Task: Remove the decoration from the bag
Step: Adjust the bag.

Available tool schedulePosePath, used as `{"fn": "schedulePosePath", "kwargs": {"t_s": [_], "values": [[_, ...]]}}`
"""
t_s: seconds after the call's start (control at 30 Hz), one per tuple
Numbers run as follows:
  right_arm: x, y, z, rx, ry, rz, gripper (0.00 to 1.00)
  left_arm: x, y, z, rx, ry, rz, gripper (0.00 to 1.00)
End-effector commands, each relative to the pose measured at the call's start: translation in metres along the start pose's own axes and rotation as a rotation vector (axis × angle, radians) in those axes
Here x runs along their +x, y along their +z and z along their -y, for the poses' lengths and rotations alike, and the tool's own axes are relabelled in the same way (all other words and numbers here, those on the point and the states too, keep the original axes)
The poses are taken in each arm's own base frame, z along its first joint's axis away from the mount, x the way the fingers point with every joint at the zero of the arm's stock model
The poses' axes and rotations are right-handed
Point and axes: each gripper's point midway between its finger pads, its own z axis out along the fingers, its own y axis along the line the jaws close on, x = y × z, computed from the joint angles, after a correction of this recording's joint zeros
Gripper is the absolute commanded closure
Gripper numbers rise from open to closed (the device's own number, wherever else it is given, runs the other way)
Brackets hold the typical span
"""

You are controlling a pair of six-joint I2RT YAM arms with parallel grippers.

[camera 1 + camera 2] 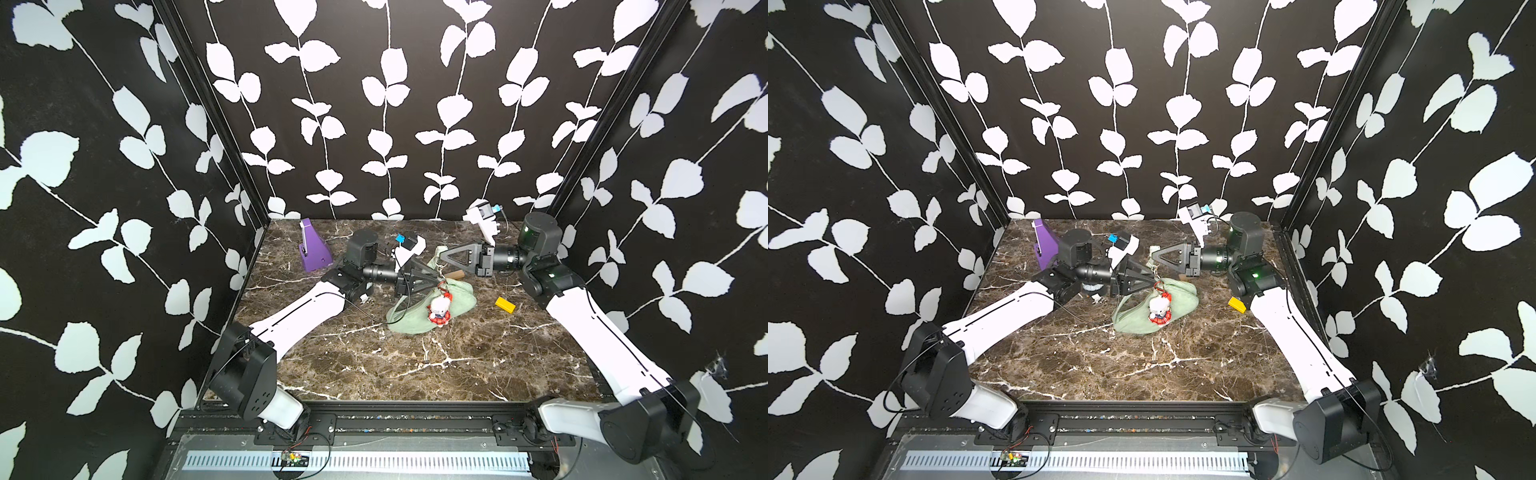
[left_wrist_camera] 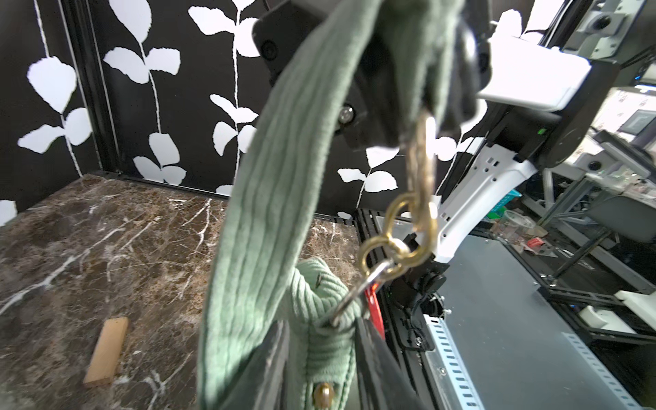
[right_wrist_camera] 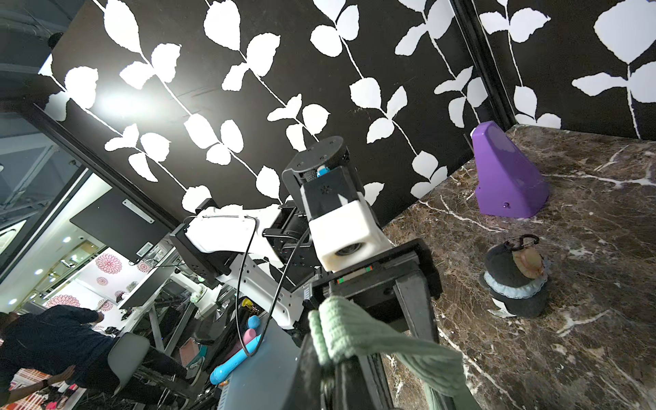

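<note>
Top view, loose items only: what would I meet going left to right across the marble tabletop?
purple wedge → green bag → yellow block

1. Table: the near half is bare, giving an open lane from the front edge to the bag.
2. Left arm and right arm slant in from the front corners. Left gripper and right gripper meet over the bag's far end and block approach from behind.
3. Strap, pinched in the right gripper, arches up off the bag. A brass chain hangs beside it, crowding the gap between the grippers. The left gripper clamps the strap near the chain.
4. Decoration on the bag's near side: clear above and in front.
5. Yellow block right of the bag, apart; wood block just behind the bag.
6. Wedge in the far left corner; dark plush near it, beneath the left arm.
7. Walls close the back and both sides.
</note>
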Motion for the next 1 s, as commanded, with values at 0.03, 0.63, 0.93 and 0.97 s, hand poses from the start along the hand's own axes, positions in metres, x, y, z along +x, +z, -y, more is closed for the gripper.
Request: {"fn": "schedulePosePath", "kwargs": {"t_s": [0.03,0.63,0.93,0.97], "values": [[-0.009,0.002,-0.012,-0.026,-0.083,0.001,1.00,-0.017,0.001,0.017,0.076,0.041,0.024,0.71],[-0.020,0.012,0.006,0.062,-0.042,0.040,1.00,-0.016,0.002,0.022,0.081,0.046,0.024,1.00],[-0.009,0.019,0.019,0.171,-0.058,-0.002,0.65,-0.028,0.001,0.016,0.039,0.026,0.076,1.00],[-0.008,0.018,0.018,0.180,-0.066,-0.002,0.53,-0.028,0.002,0.014,0.034,0.019,0.085,1.00]]}}
